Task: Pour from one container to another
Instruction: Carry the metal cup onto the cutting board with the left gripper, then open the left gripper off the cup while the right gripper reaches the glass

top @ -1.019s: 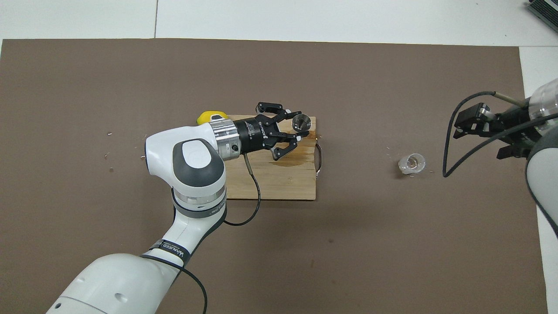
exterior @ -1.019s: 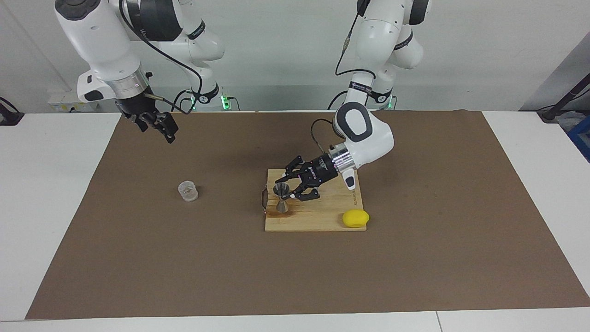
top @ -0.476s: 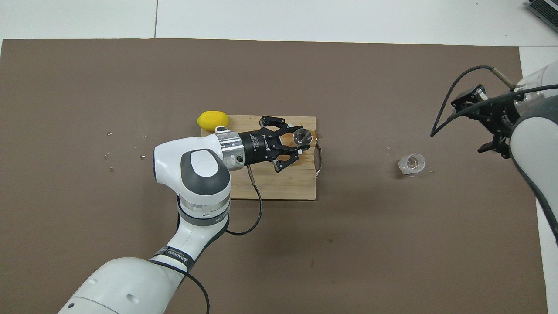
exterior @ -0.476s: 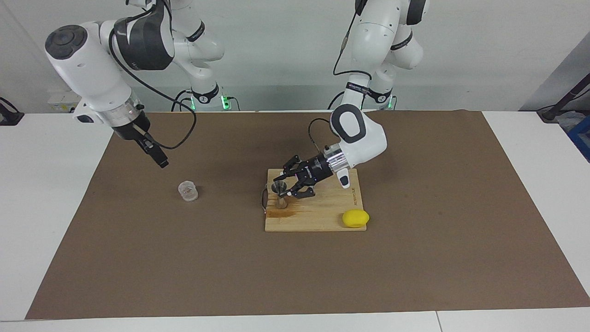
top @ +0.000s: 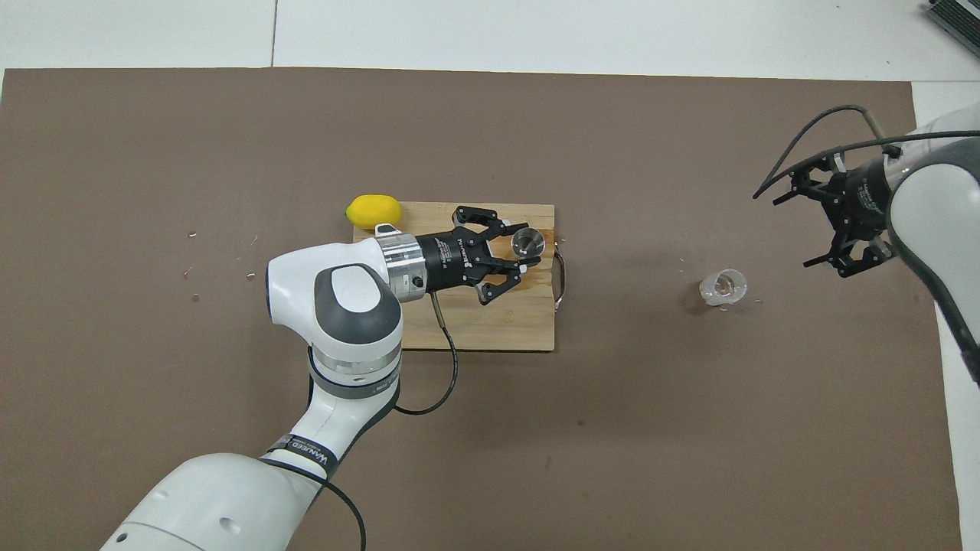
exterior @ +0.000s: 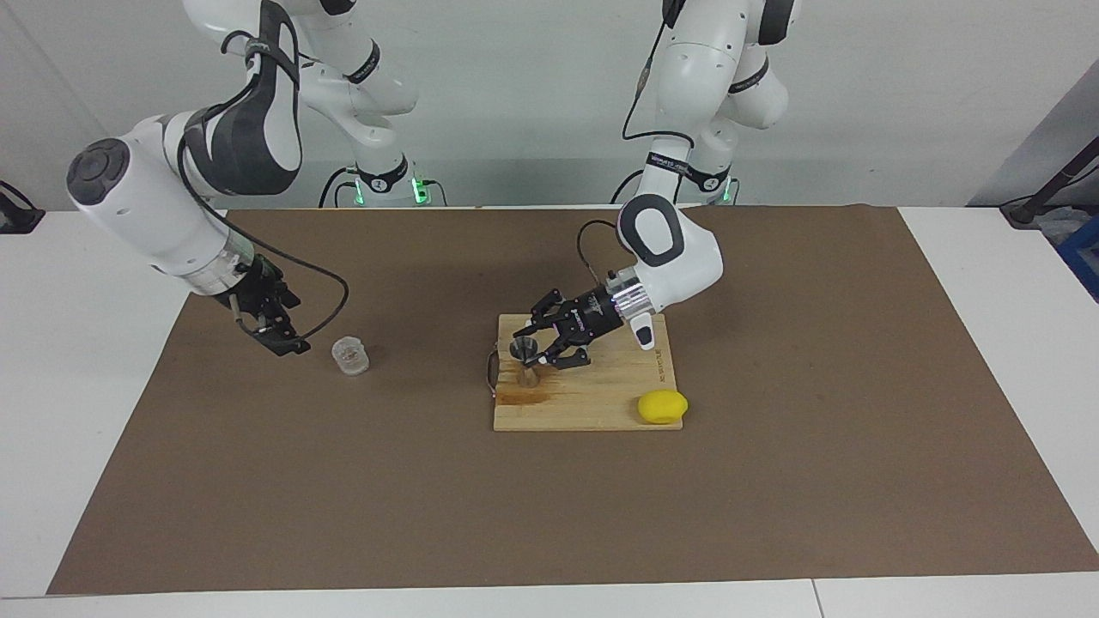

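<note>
The steel jigger (exterior: 525, 363) (top: 528, 241) stands upright over a wooden board (exterior: 601, 396) (top: 475, 325). My left gripper (exterior: 539, 354) (top: 519, 246) reaches in sideways and is shut on the jigger's wide upper cup. The clear cup (exterior: 350, 356) (top: 723, 287) stands alone on the brown mat toward the right arm's end of the table. My right gripper (exterior: 279, 336) (top: 798, 231) hangs well above the table near the cup, on the side toward the right arm's end. It is open with nothing between its fingers and does not touch the cup.
A yellow lemon (exterior: 661, 406) (top: 373, 210) lies at the board's corner farthest from the robots, toward the left arm's end. A brown wet stain (exterior: 522, 396) (top: 511, 285) marks the board by the jigger. A metal handle (top: 563, 272) sticks out of the board's edge that faces the cup.
The right arm has swung down from high over the mat's edge to lower down near the cup. The left gripper has shifted the jigger slightly toward the robots.
</note>
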Motion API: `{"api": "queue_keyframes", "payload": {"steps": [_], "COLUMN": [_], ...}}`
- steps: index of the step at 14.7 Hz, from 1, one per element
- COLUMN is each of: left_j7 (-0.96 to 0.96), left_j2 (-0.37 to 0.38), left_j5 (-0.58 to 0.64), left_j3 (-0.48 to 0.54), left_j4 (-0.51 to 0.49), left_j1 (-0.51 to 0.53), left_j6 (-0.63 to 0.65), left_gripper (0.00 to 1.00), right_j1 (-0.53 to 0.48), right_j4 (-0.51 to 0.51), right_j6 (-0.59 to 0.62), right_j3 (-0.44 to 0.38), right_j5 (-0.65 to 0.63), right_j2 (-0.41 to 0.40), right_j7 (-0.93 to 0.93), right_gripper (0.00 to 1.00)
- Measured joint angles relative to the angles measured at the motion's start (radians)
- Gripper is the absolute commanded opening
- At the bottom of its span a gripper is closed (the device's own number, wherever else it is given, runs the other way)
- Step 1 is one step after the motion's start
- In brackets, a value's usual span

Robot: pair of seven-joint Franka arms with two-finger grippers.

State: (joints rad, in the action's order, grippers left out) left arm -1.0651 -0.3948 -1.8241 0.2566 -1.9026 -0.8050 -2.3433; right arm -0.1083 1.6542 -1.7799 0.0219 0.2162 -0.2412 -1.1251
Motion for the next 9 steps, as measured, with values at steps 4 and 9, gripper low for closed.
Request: {"api": "queue_keyframes", "payload": {"steps": [4, 9], "left_j7": [0.005, 0.006], "left_j2": [0.002, 0.053], "left_j5": [0.001, 0.024], "left_j3": [0.001, 0.011], "left_j4": [0.000, 0.001], "left_j1": [0.000, 0.015], "left_j6": [0.000, 0.001], "left_gripper": [1.00, 1.00], "right_j1": [-0.045, -0.093], "right_j4": [0.125, 0.261], "right_j6": [-0.110, -0.208], "right_j3": [-0.001, -0.001], "right_j5": [0.081, 0.188], "right_j2": [-0.015, -0.017], "right_j7": [-0.014, 0.058], "right_gripper": [1.00, 1.00]}}
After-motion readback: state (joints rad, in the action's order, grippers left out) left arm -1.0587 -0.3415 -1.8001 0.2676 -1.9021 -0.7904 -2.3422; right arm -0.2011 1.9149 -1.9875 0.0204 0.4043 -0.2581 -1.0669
